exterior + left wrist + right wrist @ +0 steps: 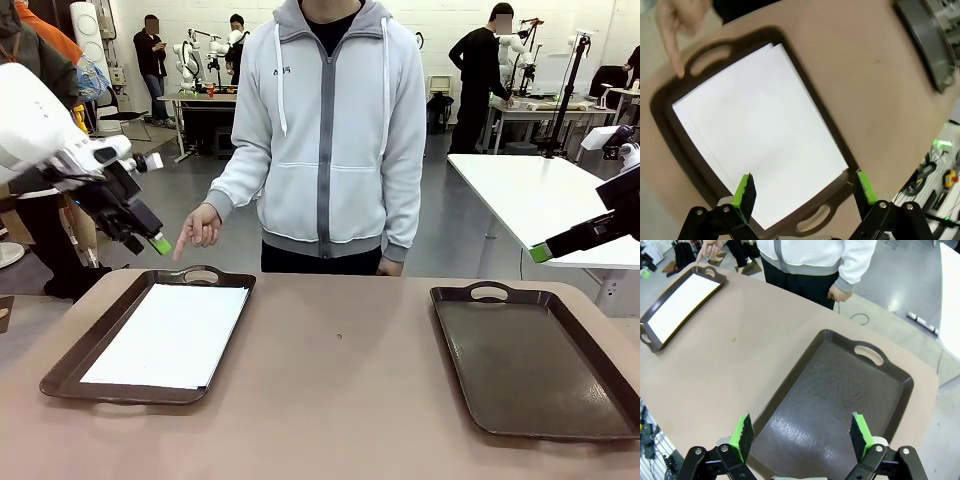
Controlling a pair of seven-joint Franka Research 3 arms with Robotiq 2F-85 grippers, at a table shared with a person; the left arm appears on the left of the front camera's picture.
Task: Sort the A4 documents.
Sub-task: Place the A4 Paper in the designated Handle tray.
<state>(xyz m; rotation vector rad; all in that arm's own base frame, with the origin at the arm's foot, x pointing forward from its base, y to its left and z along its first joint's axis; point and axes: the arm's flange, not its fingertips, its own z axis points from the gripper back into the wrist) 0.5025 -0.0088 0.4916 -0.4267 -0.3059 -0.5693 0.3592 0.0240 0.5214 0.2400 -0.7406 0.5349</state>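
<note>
While both grippers, left gripper [804, 192] and right gripper [802, 435], hang open and empty, you face thin, limp A4 documents [170, 333] lying flat in the left tray [70, 365]; pinch one sheet's edge lightly.

Between the left tray [75, 365] and the right tray [470, 400] the tabletop [340, 390] lies bare, a wide lane from near edge to far edge. The person's pointing hand [200, 227] hangs just beyond the left tray's far handle, crowding that end. The A4 documents [170, 335] cover that tray's floor; its raised rim borders them all round. The right tray's floor lies open.
</note>
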